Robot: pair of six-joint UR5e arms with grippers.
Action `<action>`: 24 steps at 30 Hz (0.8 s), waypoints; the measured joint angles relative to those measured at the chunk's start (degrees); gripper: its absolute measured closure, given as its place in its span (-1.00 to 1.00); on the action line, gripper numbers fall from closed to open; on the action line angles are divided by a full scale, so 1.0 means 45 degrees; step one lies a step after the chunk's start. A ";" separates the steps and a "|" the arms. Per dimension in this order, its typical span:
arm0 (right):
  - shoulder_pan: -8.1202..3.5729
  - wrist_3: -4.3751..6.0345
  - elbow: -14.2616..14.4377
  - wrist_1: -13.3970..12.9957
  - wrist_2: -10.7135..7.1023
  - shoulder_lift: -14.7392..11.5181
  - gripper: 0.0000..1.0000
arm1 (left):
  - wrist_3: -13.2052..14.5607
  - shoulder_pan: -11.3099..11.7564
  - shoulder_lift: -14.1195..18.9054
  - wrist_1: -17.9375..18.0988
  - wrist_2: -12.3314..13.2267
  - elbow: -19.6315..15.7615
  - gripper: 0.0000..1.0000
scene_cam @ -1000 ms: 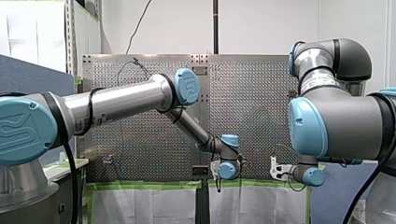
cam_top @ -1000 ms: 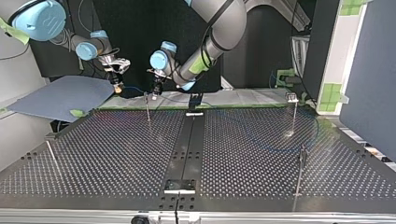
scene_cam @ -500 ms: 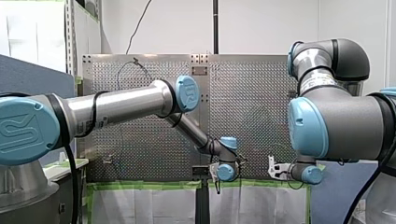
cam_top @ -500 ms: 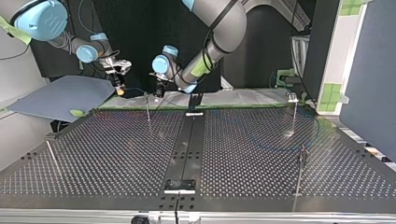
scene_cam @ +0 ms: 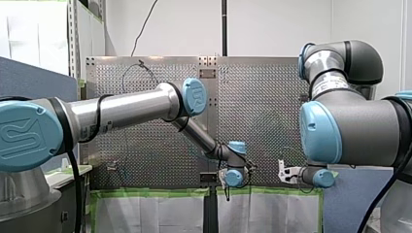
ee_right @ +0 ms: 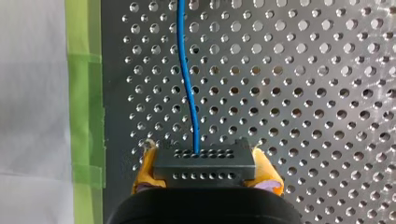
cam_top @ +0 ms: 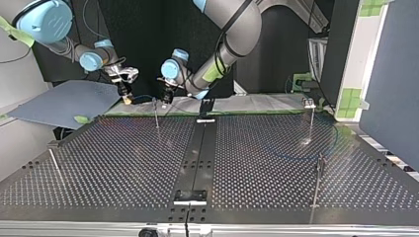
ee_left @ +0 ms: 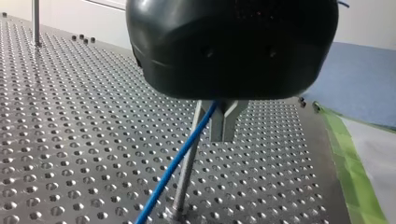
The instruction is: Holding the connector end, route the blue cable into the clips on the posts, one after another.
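In the right wrist view my right gripper has its yellow pads shut on the black connector. The blue cable runs out of the connector, ahead over the perforated plate. My left gripper, black with metal fingers, is shut on the blue cable just beside a thin post. In the top view my right gripper hangs at the far left, and my left gripper sits right by the clip post. A short blue stretch spans between them.
More thin posts stand on the perforated table: one at the top view's far right, one nearer right, one leaning at the left edge. Green tape lines the table's edge by a blue-grey sheet.
My right gripper with the connector has shifted a little toward my left gripper and slightly higher. My left gripper has barely moved by the post.
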 joint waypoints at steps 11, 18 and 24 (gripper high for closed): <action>0.0168 -0.0095 -0.0631 0.0646 -0.0113 -0.0027 1.00 | -0.0266 0.0099 0.0190 -0.0008 0.0123 0.0001 1.00; 0.0179 -0.0057 -0.1090 0.1079 -0.0074 -0.0031 1.00 | -0.0293 0.0295 0.0163 -0.0145 0.0212 0.0001 1.00; 0.0206 0.0002 -0.1399 0.1261 -0.0059 -0.0032 1.00 | -0.0339 0.0586 0.0125 -0.0159 0.0703 0.0022 1.00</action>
